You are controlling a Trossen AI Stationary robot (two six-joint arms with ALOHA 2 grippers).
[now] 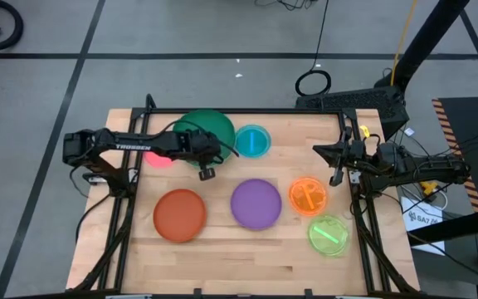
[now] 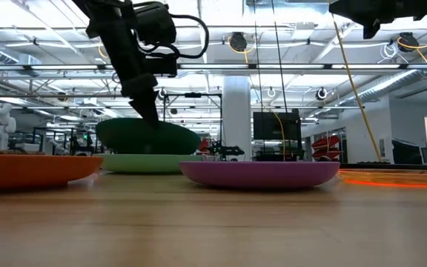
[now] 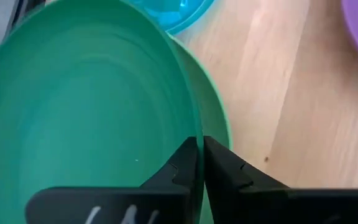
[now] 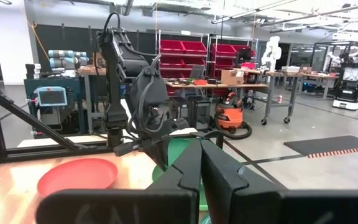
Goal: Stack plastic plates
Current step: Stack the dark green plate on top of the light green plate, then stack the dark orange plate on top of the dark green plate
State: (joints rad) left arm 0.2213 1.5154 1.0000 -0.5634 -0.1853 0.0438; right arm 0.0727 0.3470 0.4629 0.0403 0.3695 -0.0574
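My left gripper (image 1: pixel 205 164) is shut on the dark green plate (image 1: pixel 208 129), near the table's far edge. In the low view this plate (image 2: pixel 148 136) sits tilted just over the light green plate (image 2: pixel 147 165), whose rim (image 3: pixel 219 118) shows beyond it in the left wrist view. The pink plate (image 1: pixel 158 159) is partly hidden under the left arm. The blue (image 1: pixel 252 141), purple (image 1: pixel 256 203), red-orange (image 1: pixel 179 214), orange (image 1: pixel 308 196) and lime green (image 1: pixel 329 235) plates lie flat on the table. My right gripper (image 1: pixel 337 163) waits shut, raised over the table's right side. My left gripper pinches the dark green plate's rim (image 3: pixel 194 124) between its two fingers, one inside the plate and one outside. The fingers (image 2: pixel 148 111) come from above, slanting down. The plate hangs tilted over the light green plate; I cannot tell whether the two touch.
The wooden table (image 1: pixel 222 257) has a dark frame rail (image 1: pixel 363 224) along each side. Bare wood lies along the near edge. A cable loop (image 1: pixel 313 82) lies on the floor beyond the far edge.
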